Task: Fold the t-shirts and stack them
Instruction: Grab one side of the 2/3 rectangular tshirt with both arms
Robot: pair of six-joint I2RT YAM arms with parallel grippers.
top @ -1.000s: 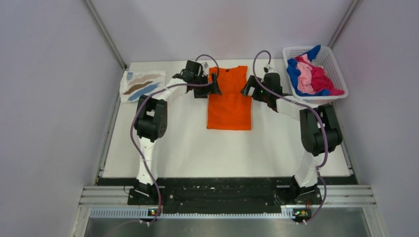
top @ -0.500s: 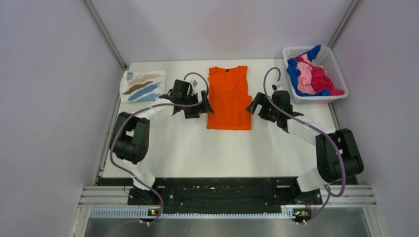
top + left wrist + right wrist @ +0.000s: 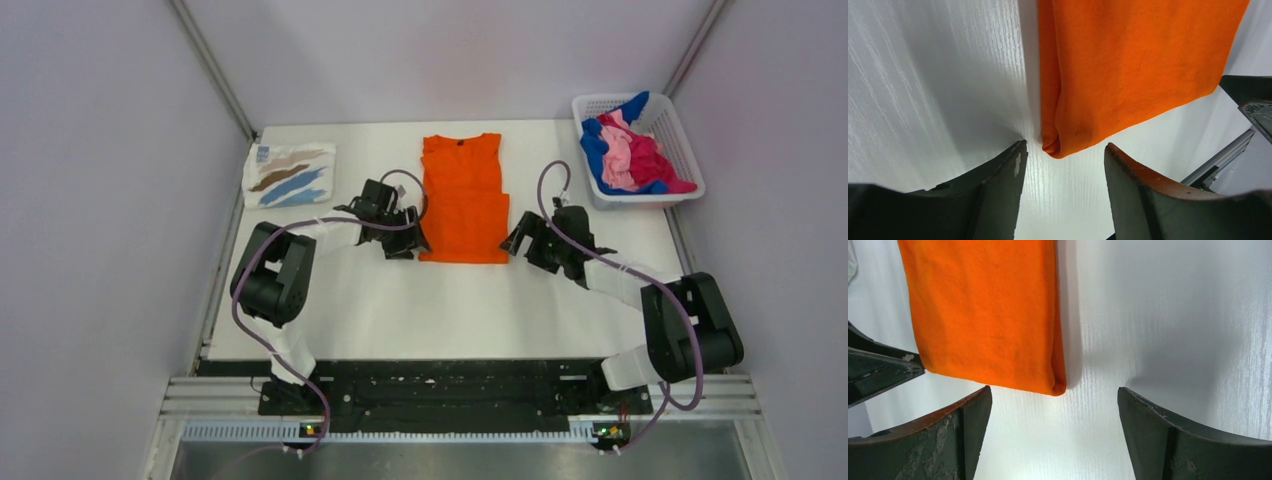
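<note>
Cloth fills the centre of the scene: the orange t-shirt (image 3: 462, 200), plain, matte and soft, lies flat on the white table (image 3: 400, 300), whose surface shows a fine streaked grain. The shirt forms a narrow rectangle with its side edges folded under into rounded rolls. Its long axis runs from 12 o'clock to 6 o'clock in the overhead view, with the dark-lined collar at 12 and a straight folded edge at 6.

The left gripper (image 3: 408, 243) sits low at the folded edge's 7 o'clock corner and the right gripper (image 3: 515, 240) at its 5 o'clock corner. Each has two dark, curved fingers with scuffed, rust-tinged edges. Both pairs are spread wide and grasp nothing. In each wrist view the shirt corner lies just ahead of the gap between the fingertips, apart from them.

At 10 o'clock, near the table's far left corner, the white t-shirt (image 3: 290, 175) lies folded into a flat rectangle, streaked brown and blue. At 2 o'clock stands the white lattice basket (image 3: 600, 100) of rigid plastic. It is heaped with crumpled blue (image 3: 595, 150), pink (image 3: 620, 155) and magenta (image 3: 662, 168) shirts.
</note>
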